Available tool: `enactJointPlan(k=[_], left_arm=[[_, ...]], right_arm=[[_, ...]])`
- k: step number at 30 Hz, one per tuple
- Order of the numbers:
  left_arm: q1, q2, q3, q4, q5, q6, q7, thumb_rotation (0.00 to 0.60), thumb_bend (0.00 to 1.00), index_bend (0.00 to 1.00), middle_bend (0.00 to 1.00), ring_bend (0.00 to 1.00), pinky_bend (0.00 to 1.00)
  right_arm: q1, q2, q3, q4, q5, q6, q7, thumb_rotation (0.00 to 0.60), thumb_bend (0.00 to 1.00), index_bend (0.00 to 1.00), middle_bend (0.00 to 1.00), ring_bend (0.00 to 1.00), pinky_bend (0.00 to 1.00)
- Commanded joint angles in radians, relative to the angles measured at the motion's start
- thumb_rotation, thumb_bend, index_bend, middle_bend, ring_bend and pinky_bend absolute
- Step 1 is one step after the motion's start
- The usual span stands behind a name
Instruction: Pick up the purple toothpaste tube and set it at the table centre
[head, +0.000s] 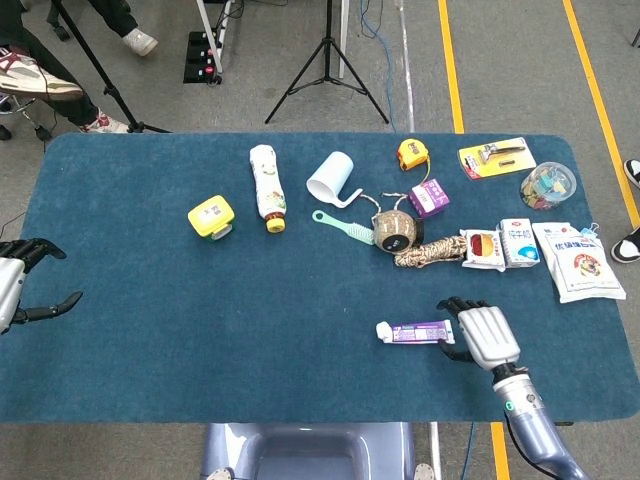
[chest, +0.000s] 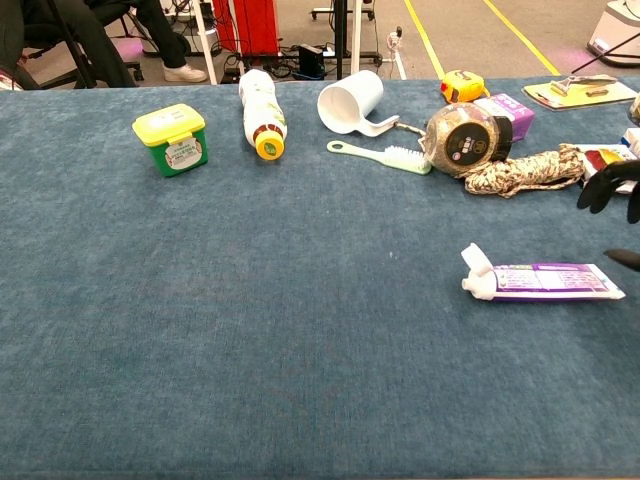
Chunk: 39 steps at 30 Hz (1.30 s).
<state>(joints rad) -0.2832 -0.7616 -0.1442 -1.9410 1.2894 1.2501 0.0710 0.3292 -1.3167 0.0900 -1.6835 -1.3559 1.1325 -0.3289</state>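
Toothpaste tube (head: 415, 332) lies lower right; my right robot hand (head: 484, 335) beside it, fingers spread, empty; left robot hand (head: 18, 290) open too.

Printed matter shows on several items but none is legible: purple toothpaste tube (chest: 545, 282), label too small to read; yellow-lidded green tub (chest: 172, 138), front sticker blurred; white packets (head: 520, 243) beyond the tube carry unreadable characters.

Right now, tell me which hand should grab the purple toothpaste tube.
Right. The right hand hovers open at the flat end of the purple toothpaste tube, its fingers spread beside it. The left hand sits at the table's far left edge.
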Motion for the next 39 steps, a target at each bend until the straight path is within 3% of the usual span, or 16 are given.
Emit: enactJointPlan(k=[1,13,39], left_arm=[[0.001,0.000,0.003,0.004,0.000,-0.002,-0.005,0.392,0.18,0.33,0.31,0.25,0.24],[0.003,0.006,0.008,0.015,0.001,-0.005,-0.022,0.391,0.18,0.33,0.31,0.25,0.24],[0.019,0.016,0.017,0.047,0.012,0.005,-0.072,0.392,0.18,0.33,0.31,0.25,0.24]], right_arm=[[0.016,-0.036,-0.007,0.028,0.020,-0.016,-0.039,0.457,0.40,0.31,0.30,0.39,0.37],[0.047,-0.120,-0.013,0.100,0.048,-0.033,-0.090,0.479,0.40,0.39,0.31,0.39,0.35],[0.090,-0.196,-0.024,0.139,0.091,-0.042,-0.171,0.484,0.40,0.33,0.31,0.38,0.33]])
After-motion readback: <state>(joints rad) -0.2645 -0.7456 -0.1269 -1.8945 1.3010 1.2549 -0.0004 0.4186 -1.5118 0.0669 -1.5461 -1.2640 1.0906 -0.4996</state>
